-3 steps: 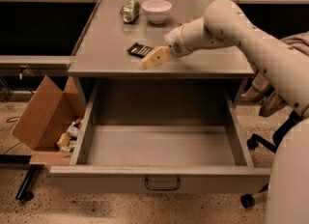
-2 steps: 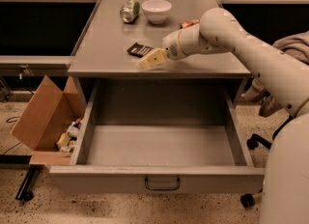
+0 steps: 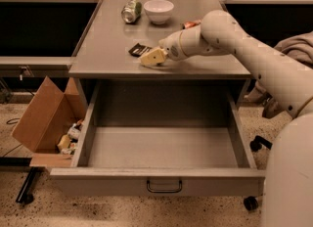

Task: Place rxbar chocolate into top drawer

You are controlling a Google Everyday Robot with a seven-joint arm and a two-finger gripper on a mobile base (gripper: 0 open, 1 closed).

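The rxbar chocolate [image 3: 139, 50] is a small dark flat bar lying on the grey counter top [image 3: 102, 57], left of centre. My gripper [image 3: 151, 56] comes in from the right and sits low over the counter, its cream-coloured tip just right of and touching or nearly touching the bar. The top drawer [image 3: 161, 147] is pulled fully open below the counter, and its inside holds nothing. Its flat front panel carries a small dark wire handle [image 3: 164, 187].
A green can [image 3: 131, 11] lies on its side at the back of the counter beside a white bowl [image 3: 158, 11]. An orange-red can [image 3: 190, 24] shows behind my arm. An open cardboard box [image 3: 46, 121] with clutter stands on the floor at the left.
My gripper has moved a little left and closer to the bar. The bar and the drawer have not moved.
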